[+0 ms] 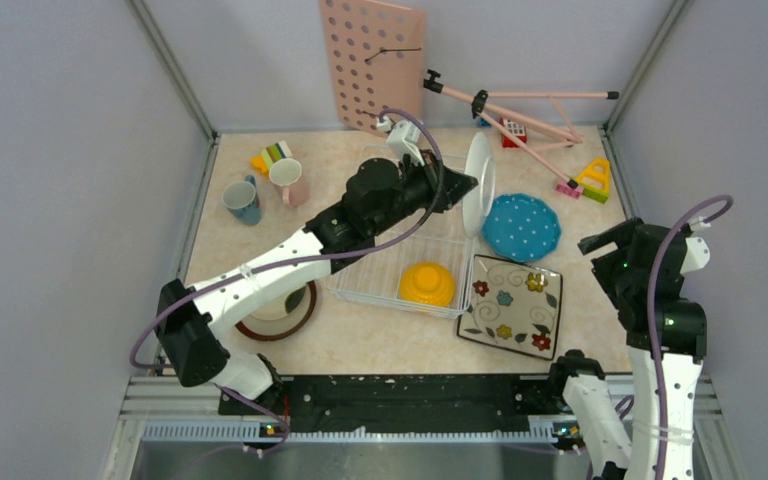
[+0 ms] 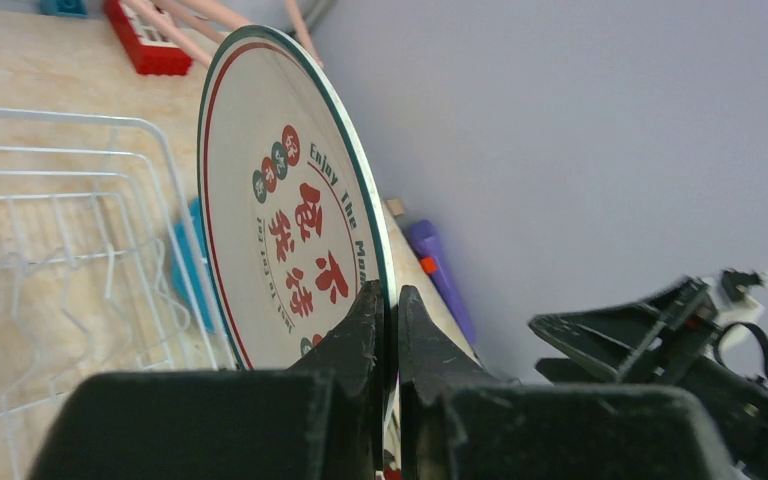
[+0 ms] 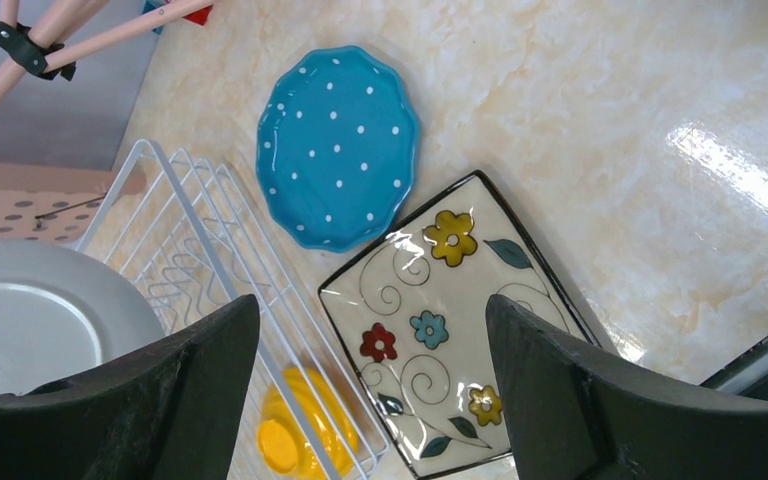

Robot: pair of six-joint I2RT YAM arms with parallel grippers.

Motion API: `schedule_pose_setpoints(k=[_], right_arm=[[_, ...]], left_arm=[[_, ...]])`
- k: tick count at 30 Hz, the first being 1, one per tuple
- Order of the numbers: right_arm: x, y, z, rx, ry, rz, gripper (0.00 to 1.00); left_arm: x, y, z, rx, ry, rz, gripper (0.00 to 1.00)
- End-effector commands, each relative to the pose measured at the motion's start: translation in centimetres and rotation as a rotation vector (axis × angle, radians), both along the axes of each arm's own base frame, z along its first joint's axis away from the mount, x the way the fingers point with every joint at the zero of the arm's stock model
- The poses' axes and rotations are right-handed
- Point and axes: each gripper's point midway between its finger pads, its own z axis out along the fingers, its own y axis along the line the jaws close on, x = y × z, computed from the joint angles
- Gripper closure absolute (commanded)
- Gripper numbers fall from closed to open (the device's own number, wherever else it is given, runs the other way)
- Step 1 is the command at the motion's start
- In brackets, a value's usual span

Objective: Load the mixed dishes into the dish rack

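Note:
My left gripper is shut on the rim of the round white patterned plate, holding it upright on edge over the far right corner of the dish rack. A yellow bowl lies upside down inside the rack. Right of the rack lie the teal dotted plate and the square flowered plate. My right gripper hovers open and empty to the right of the square plate. The teal mug and pink mug stand at the far left. The brown-rimmed cream plate lies partly under my left arm.
A pink pegboard leans on the back wall, with a pink folding stand lying beside it. Toy blocks sit near the mugs and at the far right. Grey walls close in three sides.

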Motion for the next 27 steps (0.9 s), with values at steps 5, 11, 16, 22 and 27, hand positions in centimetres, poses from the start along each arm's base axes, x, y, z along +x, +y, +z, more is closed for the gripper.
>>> schedule_pose_setpoints(k=[5,11,16,22,27], right_arm=[[1.0,0.3,-0.2,-0.004,-0.045,0.024,0.18],[1.3,0.1,-0.4,-0.011,-0.046,0.024,0.19],[1.3,-0.1,-0.7,-0.023,-0.037,0.022,0.19],[1.4,0.1,-1.3,-0.026,-0.025,0.036,0.18],[1.2,0.1,-1.7,-0.027,-0.013,0.041,0.18]], left_arm=[[3.6,-0.3,0.1,0.002,-0.073,0.071,1.0],[5.9,-1.2,-2.9,0.06,-0.047,0.105,1.0],[7.3,-2.2,-5.8,0.094,-0.022,0.097,1.0],[8.3,-3.7,-8.8,0.139,-0.038,0.069,1.0],[9.6,-4.4,-10.6,0.177,-0.033,0.089,0.99]])
